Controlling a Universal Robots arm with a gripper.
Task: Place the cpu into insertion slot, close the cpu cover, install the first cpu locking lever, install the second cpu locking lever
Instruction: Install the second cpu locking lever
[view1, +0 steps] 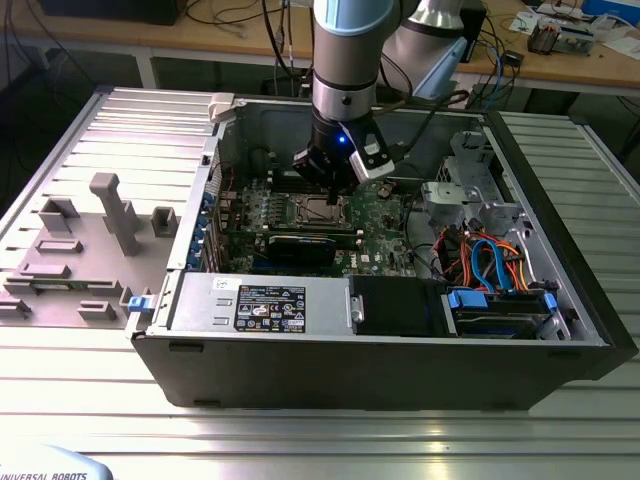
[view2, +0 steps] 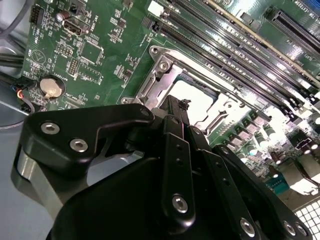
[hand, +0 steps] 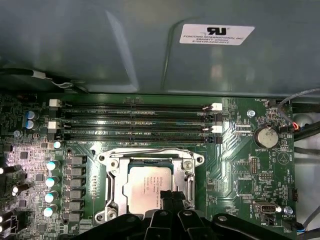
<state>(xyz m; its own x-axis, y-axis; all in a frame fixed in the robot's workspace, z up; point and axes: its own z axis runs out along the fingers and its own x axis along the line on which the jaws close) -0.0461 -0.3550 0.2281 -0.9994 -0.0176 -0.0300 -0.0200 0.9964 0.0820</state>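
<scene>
silvery-grey square cpu (hand: 150, 186) seated flat in metal-rimmed insertion slot (hand: 107, 187); shiny cpu cover frame (hand: 187, 172) down around it, holding chip; black pincer (hand: 169, 196) together, tips over cover edge.

My fingers (view2: 182, 112) are matte black. Beneath them the cpu (hand: 150, 185) shows a pale silvery-grey top, framed by the shiny metal cpu cover (hand: 114, 182), on a dark green motherboard (hand: 240, 165) striped with black memory slots (hand: 135, 122).

An open computer case (view1: 380, 370) lies on a ribbed metal table (view1: 300, 440).
</scene>
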